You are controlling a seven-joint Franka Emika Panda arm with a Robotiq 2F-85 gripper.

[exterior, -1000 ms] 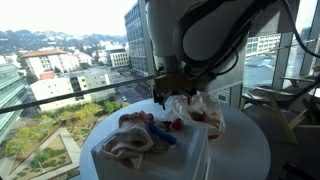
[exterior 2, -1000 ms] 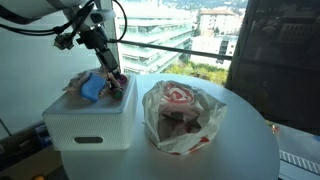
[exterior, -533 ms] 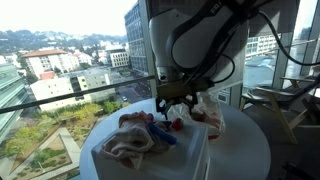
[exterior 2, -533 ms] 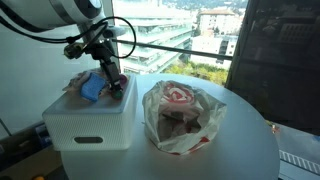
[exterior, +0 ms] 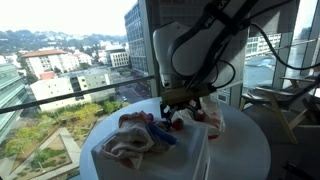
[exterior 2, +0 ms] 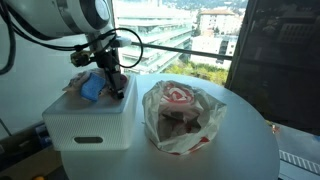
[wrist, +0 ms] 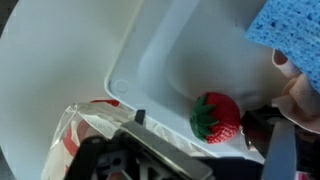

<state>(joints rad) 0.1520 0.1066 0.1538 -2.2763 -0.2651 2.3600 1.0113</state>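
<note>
wrist view: gripper (wrist: 200, 120) spread wide, holding nothing; strawberry (wrist: 217, 117) between fingers in white bin (wrist: 170, 60) corner; risk: round fruit squirting out of an off-centre pinch, or blue sponge (wrist: 290, 30) caught too | exterior view: bin on round white table (exterior 2: 250, 135), plastic bag (exterior 2: 180, 118) just beside | exterior view: glass wall, city (exterior: 60, 60) below

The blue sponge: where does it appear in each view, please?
In an exterior view: the blue sponge lies low in the middle, on top of the white bin.
In an exterior view: it is at the left, on the bin's top.
Wrist view: it fills the top right corner, above the strawberry.
Shared landmark: the white bin.
</note>
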